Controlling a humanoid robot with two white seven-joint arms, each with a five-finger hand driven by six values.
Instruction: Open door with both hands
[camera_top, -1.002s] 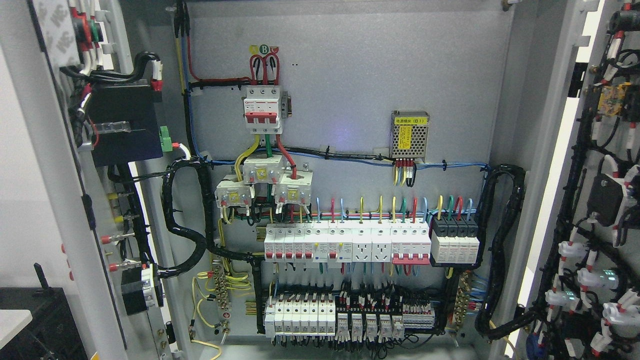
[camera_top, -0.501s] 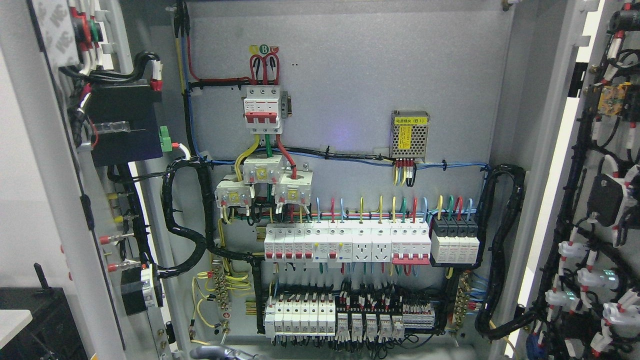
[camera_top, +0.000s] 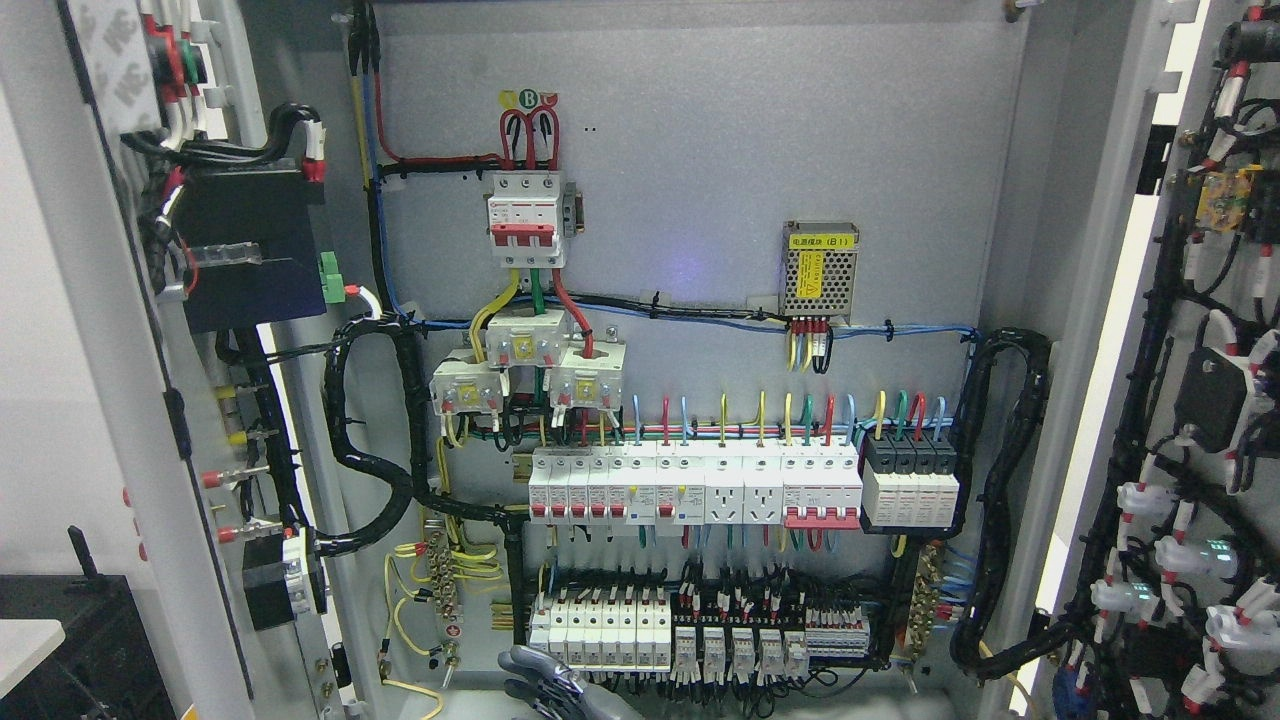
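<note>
The electrical cabinet stands open. Its left door is swung out at the picture's left, inner side showing with wiring and a black box. Its right door is swung out at the right, also with wired parts on its inner side. My right hand pokes up at the bottom edge just left of the middle, in front of the lowest row of breakers. Its grey fingers look relaxed and hold nothing. It touches neither door. The left arm is out of view.
The grey backplate carries a red-and-white main breaker, a small power supply, rows of white breakers and terminal blocks. Thick black cable looms run down both sides. A black case stands at the lower left.
My right hand has come up into view at the bottom edge and moved to the right, from low at the lower left to in front of the bottom breakers. The doors have not moved.
</note>
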